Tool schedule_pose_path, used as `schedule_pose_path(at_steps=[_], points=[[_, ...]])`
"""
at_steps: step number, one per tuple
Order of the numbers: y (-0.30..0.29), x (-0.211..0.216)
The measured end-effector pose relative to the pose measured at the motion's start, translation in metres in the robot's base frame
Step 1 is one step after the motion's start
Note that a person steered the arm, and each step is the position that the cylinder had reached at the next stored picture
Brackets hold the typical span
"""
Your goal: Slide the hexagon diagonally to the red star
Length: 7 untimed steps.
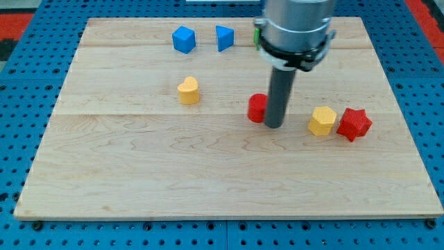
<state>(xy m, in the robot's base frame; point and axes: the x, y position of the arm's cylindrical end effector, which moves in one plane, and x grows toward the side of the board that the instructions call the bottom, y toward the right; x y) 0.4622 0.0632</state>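
Observation:
A yellow hexagon (322,120) lies at the view's right of the wooden board, just to the left of a red star (354,123). My tip (274,126) rests on the board to the left of the hexagon, a short gap away. A red block (257,107), partly hidden behind the rod, sits right against the rod's left side; it looks like a cylinder.
A yellow heart (188,90) lies left of centre. A blue cube (184,39) and a blue wedge-like block (224,37) sit near the view's top. A green block (256,35) peeks out behind the arm's body. The board (139,167) rests on a blue pegboard.

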Motion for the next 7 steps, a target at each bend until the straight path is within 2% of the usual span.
schedule_pose_path(at_steps=[1, 3, 4, 5, 6, 7], points=[[-0.01, -0.026], [-0.007, -0.047], [0.013, -0.026], [0.032, 0.052], [0.045, 0.026], [0.074, 0.018]])
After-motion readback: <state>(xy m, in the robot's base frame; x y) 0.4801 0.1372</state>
